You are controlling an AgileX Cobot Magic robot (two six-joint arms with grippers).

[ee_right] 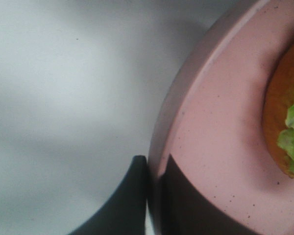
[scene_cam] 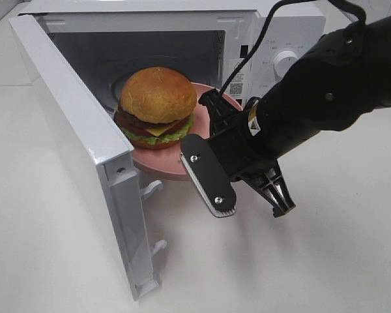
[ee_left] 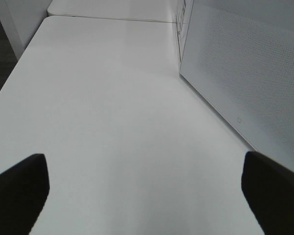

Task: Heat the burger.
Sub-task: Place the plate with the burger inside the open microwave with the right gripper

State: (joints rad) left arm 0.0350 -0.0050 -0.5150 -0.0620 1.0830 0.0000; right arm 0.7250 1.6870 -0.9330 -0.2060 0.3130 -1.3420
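The burger [scene_cam: 156, 104], with a domed brown bun, lettuce, cheese and patty, sits on a pink plate [scene_cam: 158, 167] that rests half inside the open microwave [scene_cam: 182, 26]. My right gripper [scene_cam: 194, 163] is shut on the plate's near rim. In the right wrist view its dark fingers [ee_right: 125, 205] pinch the plate's rim [ee_right: 220, 122], and the burger's edge [ee_right: 286, 122] shows at the side. My left gripper [ee_left: 147, 196] is open and empty over bare white table; it is out of the high view.
The microwave door [scene_cam: 72, 130] stands open toward the front left; its outer face [ee_left: 245, 73] is beside the left gripper. The control knob [scene_cam: 285, 62] is on the microwave's right panel. White table [scene_cam: 326, 261] surrounds everything.
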